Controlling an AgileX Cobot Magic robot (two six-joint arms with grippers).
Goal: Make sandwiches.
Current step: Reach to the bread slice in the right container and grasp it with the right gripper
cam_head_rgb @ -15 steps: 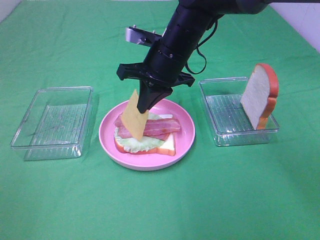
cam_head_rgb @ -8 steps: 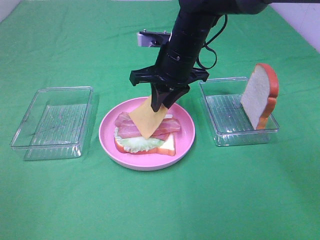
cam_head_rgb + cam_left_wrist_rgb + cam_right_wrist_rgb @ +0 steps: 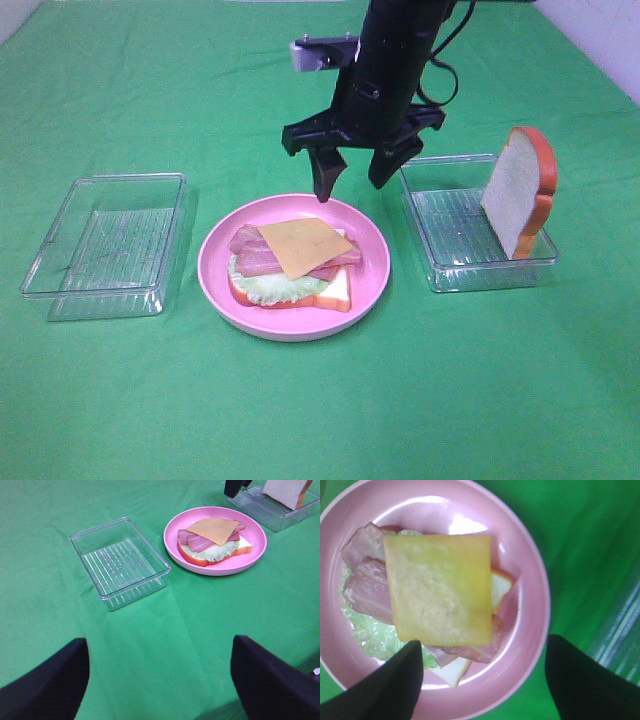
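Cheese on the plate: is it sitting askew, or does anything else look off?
Slightly. The cheese lies flat on the bacon but is turned out of line with the bottom bread. The second bread slice stands on edge, leaning in the right tray. Nothing looks spilled or damaged.

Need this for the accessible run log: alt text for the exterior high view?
The right gripper hovers open above a pink plate holding an unfinished toy sandwich with a cheese slice on top. A second bread slice leans in the right clear tray; the left clear tray sits on the plate's other side.
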